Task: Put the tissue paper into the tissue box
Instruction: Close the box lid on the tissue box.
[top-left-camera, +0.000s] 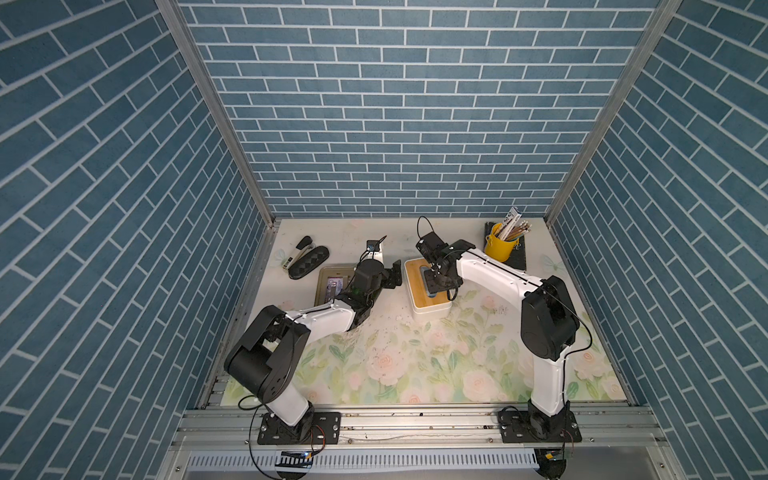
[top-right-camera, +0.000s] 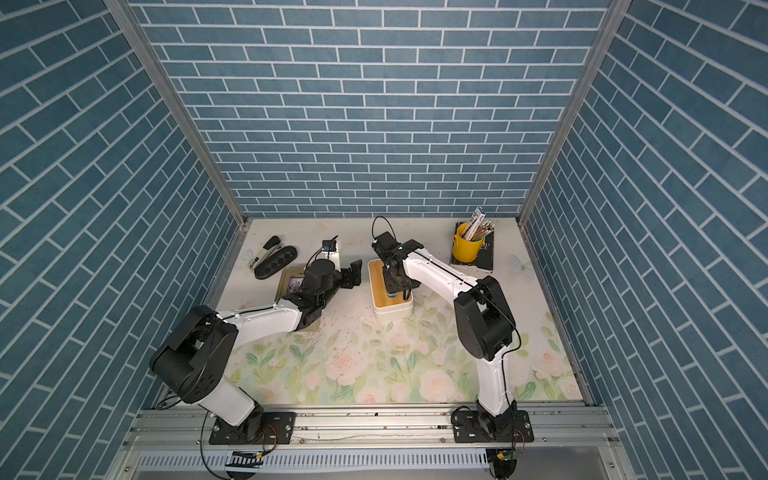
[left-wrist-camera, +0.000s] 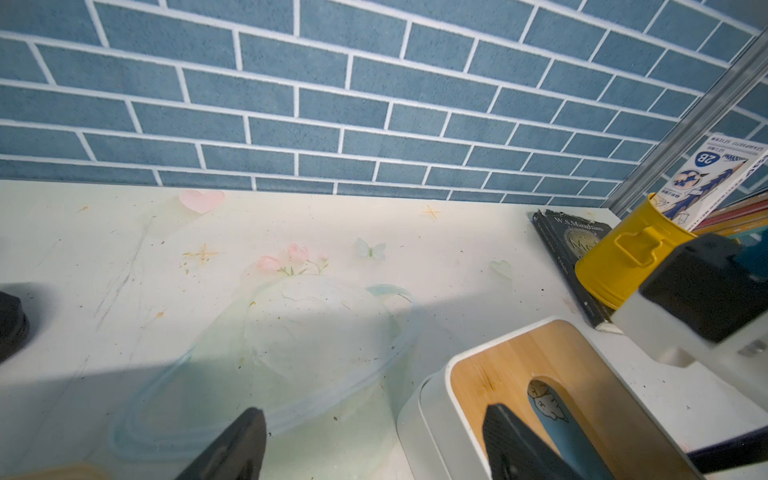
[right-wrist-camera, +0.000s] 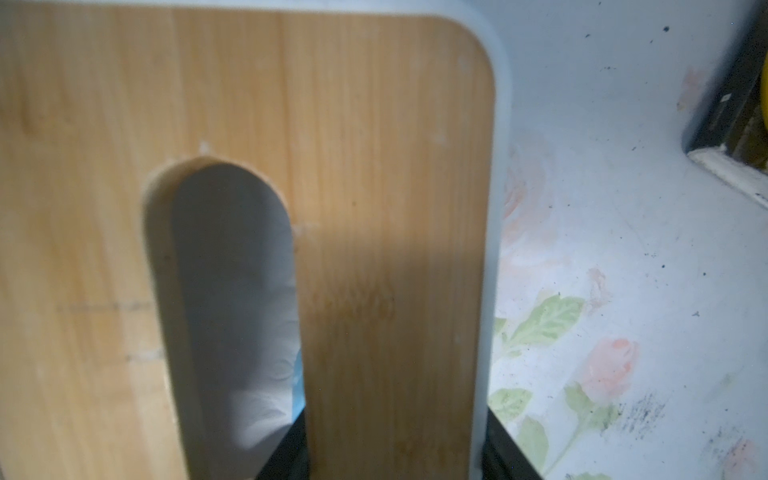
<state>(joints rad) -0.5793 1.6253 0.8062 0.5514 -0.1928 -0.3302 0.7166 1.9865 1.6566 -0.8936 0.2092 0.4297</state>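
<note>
Floral mat (top-left-camera: 415, 365), blue brick walls (top-left-camera: 399, 124). In box (top-left-camera: 432, 312): tissue (left-wrist-camera: 557, 419). Yellow cup (top-left-camera: 496, 248) w/ pencils (top-left-camera: 522, 227). My L gripper (left-wrist-camera: 374, 449) gapes, empty; R gripper (right-wrist-camera: 397, 453) straddles lid (right-wrist-camera: 374, 166), grip unclear.

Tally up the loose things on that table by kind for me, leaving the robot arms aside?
Tissue box: 1
Tissue pack, down in the box's slot: 1
Yellow cup, contents not counted: 1
Book, under the cup: 1
Stapler: 1
Black oval case: 1
Picture frame: 1
Total: 7
</note>
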